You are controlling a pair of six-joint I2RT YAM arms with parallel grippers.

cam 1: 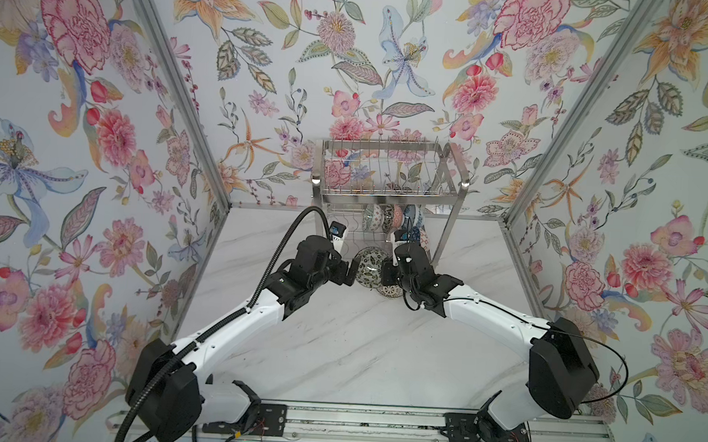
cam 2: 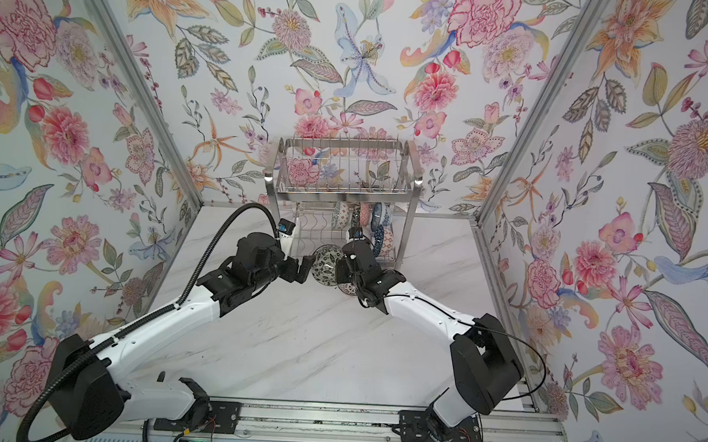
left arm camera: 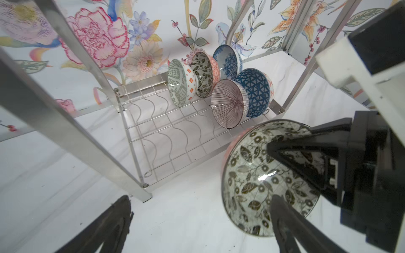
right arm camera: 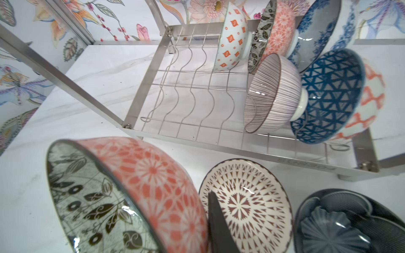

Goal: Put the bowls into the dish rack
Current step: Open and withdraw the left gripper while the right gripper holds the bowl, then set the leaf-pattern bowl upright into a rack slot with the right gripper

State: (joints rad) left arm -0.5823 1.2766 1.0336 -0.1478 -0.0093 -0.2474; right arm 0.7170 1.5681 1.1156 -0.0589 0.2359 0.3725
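Right fingers (right arm camera: 217, 223) pinch bowl (right arm camera: 122, 197) rim; half rack (right arm camera: 145, 87) bare

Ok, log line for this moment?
left gripper open | right gripper shut on leaf-pattern bowl | bowl in front of dish rack | lower shelf part-filled

The right claw (left arm camera: 276, 151) pinched the rim of the leaf-patterned bowl (left arm camera: 247, 186); the left claw (left arm camera: 199, 198) gaped wide beside it, near the dish rack (left arm camera: 131, 140).
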